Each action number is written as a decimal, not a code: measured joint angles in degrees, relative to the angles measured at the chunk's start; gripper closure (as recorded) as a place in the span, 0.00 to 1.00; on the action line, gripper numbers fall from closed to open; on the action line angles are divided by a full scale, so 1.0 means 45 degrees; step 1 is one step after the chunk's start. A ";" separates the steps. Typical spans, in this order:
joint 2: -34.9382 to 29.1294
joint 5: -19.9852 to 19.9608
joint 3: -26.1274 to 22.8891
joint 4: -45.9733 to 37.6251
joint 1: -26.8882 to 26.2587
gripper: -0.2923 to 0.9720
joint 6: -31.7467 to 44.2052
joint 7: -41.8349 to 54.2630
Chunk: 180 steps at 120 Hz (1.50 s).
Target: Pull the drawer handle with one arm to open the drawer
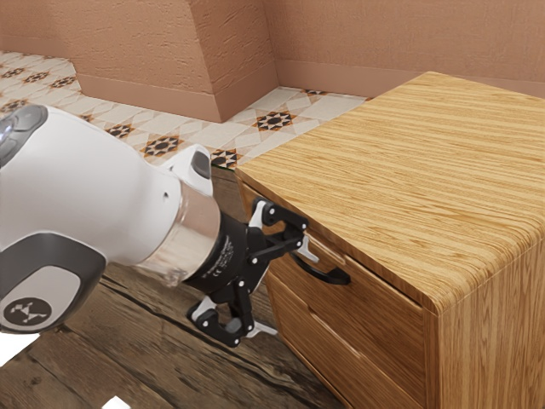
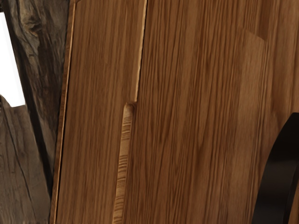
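The black two-finger gripper is released, its jaws spread wide and closed on nothing; one fingertip stands high against the cabinet front, the other low, nearer the floor. The black drawer handle lies just beyond the upper fingertip, its near end right beside that tip; whether the two touch I cannot tell, and the handle is not held from two sides. The handle sits on the top drawer, directly ahead of the open fingers; a second drawer lies below it, ahead of the lower finger. Both belong to a light wooden cabinet, whose top overhangs above the gripper.

From the hand's camera the drawer front is close ahead, its grain running lengthwise; the dark curve of the handle shows off to one side of the hand; a narrow seam and a pale edge strip separate the drawer front from the next panel.

Behind and beneath the gripper lie dark wooden floor planks; farther back is a patterned tile floor, then terracotta walls.
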 joint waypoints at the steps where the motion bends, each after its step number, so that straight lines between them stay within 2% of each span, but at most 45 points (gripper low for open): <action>1: 0.0000 0.0000 0.0000 -0.0002 0.0000 0.25 0.0007 -0.0015; 56: 0.0130 0.0049 0.0000 -0.0083 0.0186 0.25 -0.0422 -0.0567; 154: 0.1964 -0.0017 0.0000 -0.0153 -0.0476 0.24 -0.3592 -0.0845; 180: 0.2404 -0.0027 0.0000 -0.0206 -0.1046 0.24 -0.4289 -0.0868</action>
